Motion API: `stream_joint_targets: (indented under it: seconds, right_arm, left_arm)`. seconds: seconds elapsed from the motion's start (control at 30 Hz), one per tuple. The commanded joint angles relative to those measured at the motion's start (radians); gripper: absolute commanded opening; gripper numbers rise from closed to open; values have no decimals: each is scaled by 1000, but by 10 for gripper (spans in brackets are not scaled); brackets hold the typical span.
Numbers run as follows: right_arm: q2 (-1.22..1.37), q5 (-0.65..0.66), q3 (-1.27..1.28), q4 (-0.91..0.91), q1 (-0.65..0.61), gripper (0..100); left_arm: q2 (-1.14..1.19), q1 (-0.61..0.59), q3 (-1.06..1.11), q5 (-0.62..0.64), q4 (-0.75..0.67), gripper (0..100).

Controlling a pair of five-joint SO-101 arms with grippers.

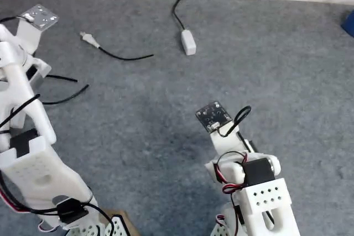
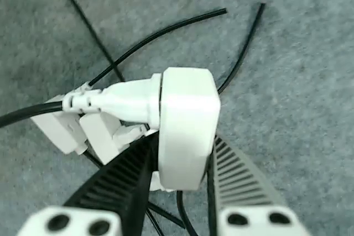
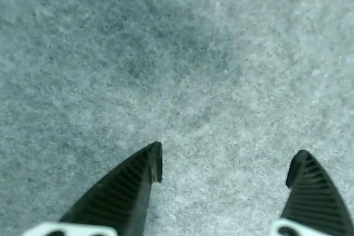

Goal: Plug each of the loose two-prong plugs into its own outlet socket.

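The left gripper [image 2: 182,156] is clamped on a white outlet socket [image 2: 185,114], with a white plug [image 2: 124,100] seated in its face. The right gripper [image 3: 227,164] hangs spread wide over bare carpet [image 3: 166,53]. In the high view a loose two-prong plug [image 1: 87,38] lies at ten o'clock and a free socket [image 1: 188,42] at twelve. That pair probably mates best with the plug gripped by its body, prongs squared to the slots and the socket braced.

A white plug [image 1: 87,38] on black cord lies loose, apart from a white socket [image 1: 188,42]; another plug [image 2: 124,100] sits inside a second socket [image 2: 185,125]
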Motion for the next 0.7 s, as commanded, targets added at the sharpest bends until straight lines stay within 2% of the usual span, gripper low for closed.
stream_joint_targets:
  seconds: [0.0,0.27,0.43,0.53,0.67]
  right_arm:
    - [-10,-14,-4,-16,13,343]
    - [-10,-14,8,-16,13,343]
    - [-10,-15,7,-16,13,343]
    - [-10,-72,1,-16,19,343]
    - [-13,-84,-1,-30,73,343]
  left_arm:
    - [-7,-35,-41,5,9,64]
    - [-5,-94,-39,3,14,311]
    - [-5,-88,-38,6,14,376]
    - [-5,-16,-10,60,6,376]
    - [8,220,-1,193,-51,376]
